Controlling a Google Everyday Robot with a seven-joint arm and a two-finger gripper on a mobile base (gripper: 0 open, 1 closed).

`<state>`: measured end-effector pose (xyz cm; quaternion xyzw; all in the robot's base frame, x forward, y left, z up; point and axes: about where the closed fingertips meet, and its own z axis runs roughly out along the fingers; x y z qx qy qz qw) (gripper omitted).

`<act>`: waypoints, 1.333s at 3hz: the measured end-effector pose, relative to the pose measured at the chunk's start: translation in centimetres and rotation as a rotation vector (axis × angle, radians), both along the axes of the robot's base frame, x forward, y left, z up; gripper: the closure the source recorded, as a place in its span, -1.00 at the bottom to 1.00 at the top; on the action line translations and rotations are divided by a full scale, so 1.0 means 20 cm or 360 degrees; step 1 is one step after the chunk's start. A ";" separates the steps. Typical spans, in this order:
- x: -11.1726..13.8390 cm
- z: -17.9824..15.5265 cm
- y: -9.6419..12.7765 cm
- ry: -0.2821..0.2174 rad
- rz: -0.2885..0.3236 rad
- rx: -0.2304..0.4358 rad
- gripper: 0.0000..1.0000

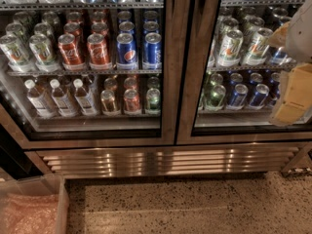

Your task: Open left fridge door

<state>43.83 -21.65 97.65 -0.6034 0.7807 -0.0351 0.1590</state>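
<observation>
The left fridge door fills the left and middle of the camera view. It has a brushed steel frame, and its glass shows red cola cans, blue Pepsi cans and small bottles of brown drink. It looks flush with the matching right door, which shows green-and-silver cans and dark blue cans. My gripper, pale yellow below a white arm part, sits at the right edge in front of the right door, far from the left door. It holds nothing that I can see.
A steel vent grille runs below both doors. A clear plastic bin with pinkish wrap stands on the speckled floor at the bottom left. A dark gap lies left of the fridge base.
</observation>
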 end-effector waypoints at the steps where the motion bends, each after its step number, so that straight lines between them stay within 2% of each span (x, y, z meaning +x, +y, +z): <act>1: 0.07 0.05 0.13 -0.0027 0.0068 0.0084 -1.00; 2: 0.07 0.05 0.13 -0.0027 0.0068 0.0084 -1.00; 3: 0.17 0.10 0.19 -0.0126 0.0080 0.0174 -1.00; 4: 0.34 0.17 0.32 -0.0251 0.0143 0.0331 -1.00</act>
